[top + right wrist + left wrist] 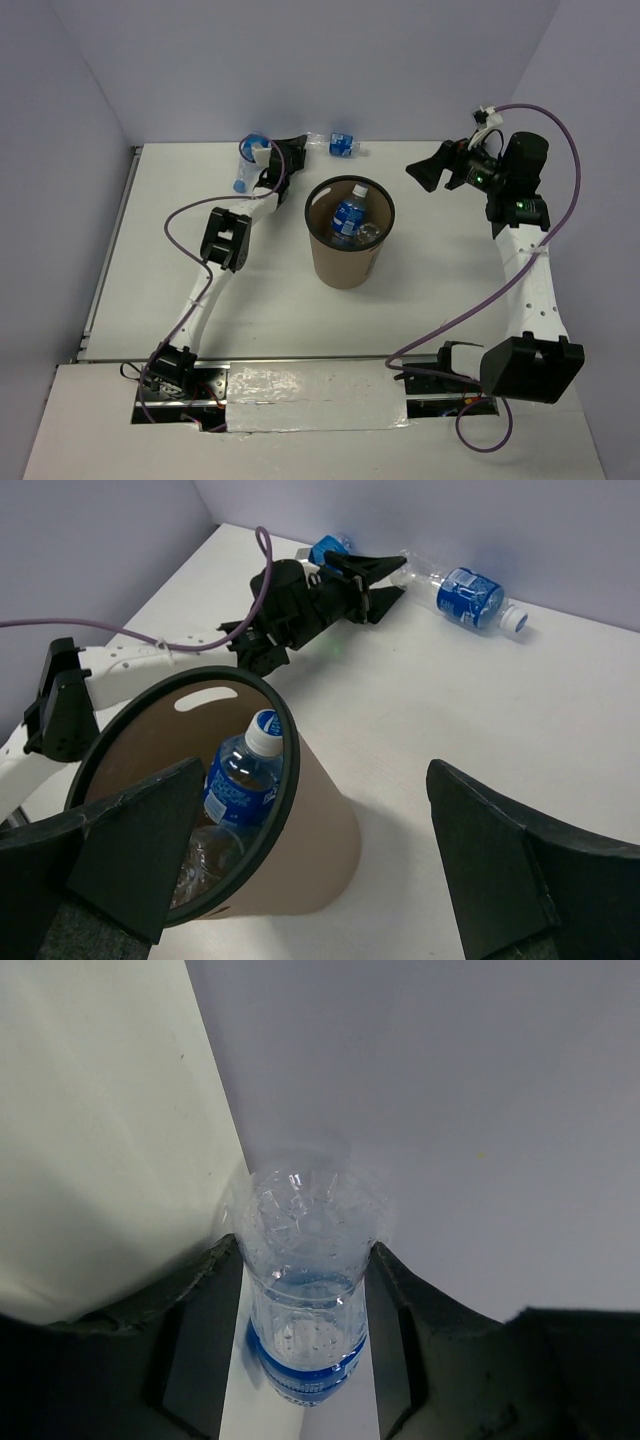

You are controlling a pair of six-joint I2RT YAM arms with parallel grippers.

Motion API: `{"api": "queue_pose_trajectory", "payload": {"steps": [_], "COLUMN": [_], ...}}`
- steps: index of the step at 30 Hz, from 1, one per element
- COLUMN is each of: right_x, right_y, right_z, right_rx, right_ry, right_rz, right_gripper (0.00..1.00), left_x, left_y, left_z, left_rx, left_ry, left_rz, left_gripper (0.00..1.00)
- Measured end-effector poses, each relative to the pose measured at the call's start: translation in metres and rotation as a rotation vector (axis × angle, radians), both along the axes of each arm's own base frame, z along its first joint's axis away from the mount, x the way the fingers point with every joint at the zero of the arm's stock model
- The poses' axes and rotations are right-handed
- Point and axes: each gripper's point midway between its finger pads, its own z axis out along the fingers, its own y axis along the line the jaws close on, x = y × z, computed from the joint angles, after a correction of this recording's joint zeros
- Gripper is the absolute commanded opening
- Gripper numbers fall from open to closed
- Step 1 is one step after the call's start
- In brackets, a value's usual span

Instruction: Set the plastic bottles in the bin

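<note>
The brown bin (345, 268) with a black rim stands mid-table and also shows in the right wrist view (315, 845). Inside it are a blue-labelled plastic bottle (349, 214) (240, 785) and a second clear bottle (371, 235) (205, 855). My left gripper (303, 142) (305, 1245) (400, 575) is shut on the base end of a blue-labelled bottle (342, 144) (305, 1290) (470, 595) lying by the back wall. Another blue-labelled bottle (246, 165) (325, 548) lies left of that gripper. My right gripper (418, 172) (312, 768) is open and empty, right of the bin. No green label shows.
The back wall runs close behind the gripped bottle. The left arm's purple cable (180, 215) loops over the table left of the bin. Grey tape (310, 395) covers the near edge between the arm bases.
</note>
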Motion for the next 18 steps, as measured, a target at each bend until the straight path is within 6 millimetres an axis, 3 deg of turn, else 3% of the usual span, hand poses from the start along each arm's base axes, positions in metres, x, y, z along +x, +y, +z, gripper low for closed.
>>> {"api": "queue_pose_trajectory", "payload": {"steps": [6, 9, 14, 18], "right_x": [-0.006, -0.009, -0.017, -0.024], "right_y": [0.001, 0.002, 0.003, 0.004], "right_z": [-0.002, -0.002, -0.001, 0.003], "right_rx": [0.001, -0.001, -0.009, -0.02], "right_ry": [0.0, -0.005, -0.022, -0.045], "right_rz": [0.008, 0.011, 0.013, 0.017], "right_gripper": [0.98, 0.98, 0.98, 0.99], "left_x": [-0.004, -0.008, -0.019, -0.034], "left_y": [0.023, 0.041, 0.059, 0.053], "left_z": [0.005, 0.016, 0.043, 0.077], "left_rx": [0.054, 0.11, 0.227, 0.295], "left_ry": [-0.013, -0.021, -0.05, -0.107], "left_rz": [-0.039, -0.05, -0.083, -0.135], "left_gripper": [0.05, 0.03, 0.0, 0.0]}}
